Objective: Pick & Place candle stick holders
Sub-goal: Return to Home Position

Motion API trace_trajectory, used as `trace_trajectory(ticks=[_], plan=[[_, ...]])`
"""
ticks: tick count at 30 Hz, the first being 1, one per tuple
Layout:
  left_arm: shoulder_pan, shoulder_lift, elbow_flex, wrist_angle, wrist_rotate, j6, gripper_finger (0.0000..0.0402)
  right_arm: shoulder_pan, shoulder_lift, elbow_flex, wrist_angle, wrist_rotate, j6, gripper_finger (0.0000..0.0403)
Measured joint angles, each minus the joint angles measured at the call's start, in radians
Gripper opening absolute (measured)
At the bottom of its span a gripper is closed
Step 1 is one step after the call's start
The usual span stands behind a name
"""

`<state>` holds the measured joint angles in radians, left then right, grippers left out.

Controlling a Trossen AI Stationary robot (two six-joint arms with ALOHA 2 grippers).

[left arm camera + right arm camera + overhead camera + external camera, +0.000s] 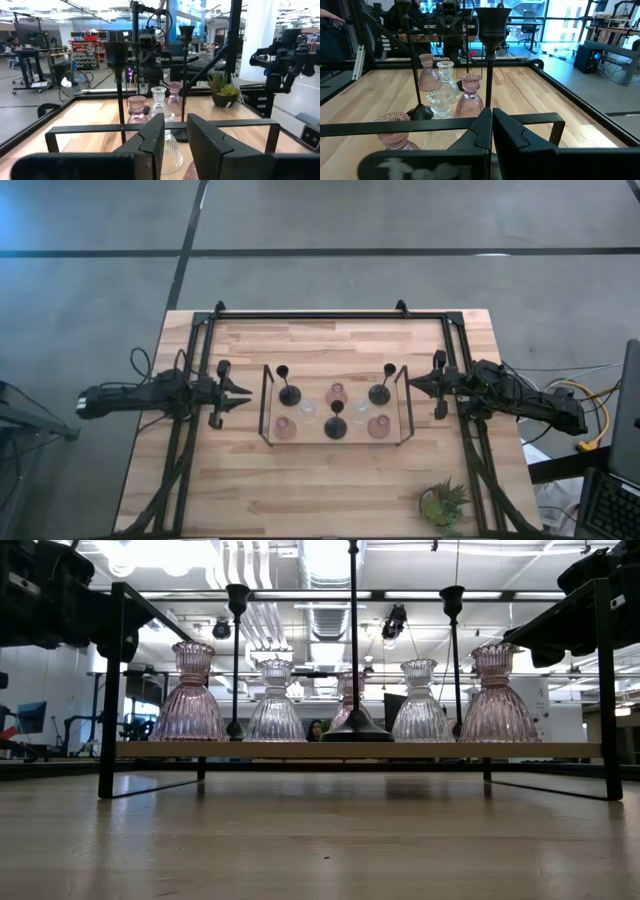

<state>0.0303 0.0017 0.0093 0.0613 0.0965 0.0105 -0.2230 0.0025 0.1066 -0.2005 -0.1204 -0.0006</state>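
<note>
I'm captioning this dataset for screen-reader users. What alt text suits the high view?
Eight candle stick holders, three black, three pink glass and two clear glass, stand on a black-framed shelf at the middle of a wooden table. The left gripper and right gripper wait on either side, holding nothing.

A robotics lab: exposed ceiling ducts [268, 625], another robot rig [280, 60].

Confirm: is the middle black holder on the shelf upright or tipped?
Upright. In the low view the black holder has its stem vertical and its round base flat on the shelf.
</note>
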Motion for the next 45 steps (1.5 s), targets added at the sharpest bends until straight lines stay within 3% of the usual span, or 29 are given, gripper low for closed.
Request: trace_trajectory(ticks=[45], plan=[[-0.002,0.001,-0.003,-0.018,0.0,-0.019,0.0088,0.0,0.0,0.0,0.0,0.0,0.0,0.0008]])
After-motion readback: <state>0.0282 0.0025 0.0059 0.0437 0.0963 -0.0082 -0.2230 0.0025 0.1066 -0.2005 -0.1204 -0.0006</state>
